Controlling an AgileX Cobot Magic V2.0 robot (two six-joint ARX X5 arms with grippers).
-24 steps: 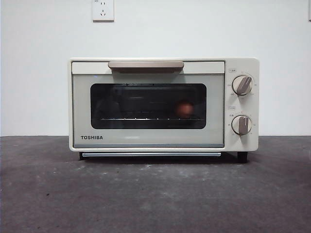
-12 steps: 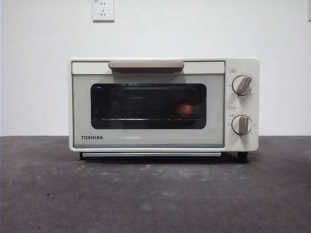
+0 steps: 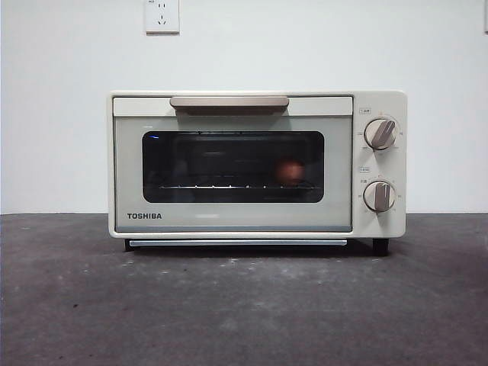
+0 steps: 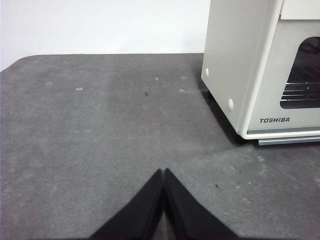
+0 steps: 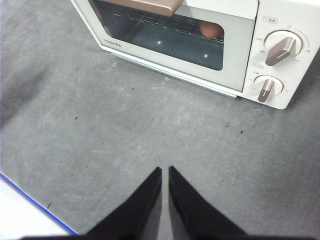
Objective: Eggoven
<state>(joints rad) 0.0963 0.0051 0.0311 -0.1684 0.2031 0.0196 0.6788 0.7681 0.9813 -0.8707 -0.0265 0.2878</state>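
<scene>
Egg [image 3: 290, 171] on rack inside closed oven [image 3: 256, 164], behind glass. Dark grey mat [image 3: 244, 305], white wall [image 3: 61, 114], socket [image 3: 162, 15] above. Left gripper [image 4: 164, 172] pinched together, right gripper [image 5: 165, 170] nearly together; both hold nothing, above mat.

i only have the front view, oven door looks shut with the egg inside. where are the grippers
Observer: Both hang over bare table in front of the oven. The left gripper is off its TOSHIBA-side corner, jaws together.
Operator: and the right one
Observer: The right gripper faces the door and knobs, jaws nearly closed, holding nothing.
Operator: egg visible from there
Observer: Yes, the egg shows through the glass on the rack, just past the handle's end.
</scene>
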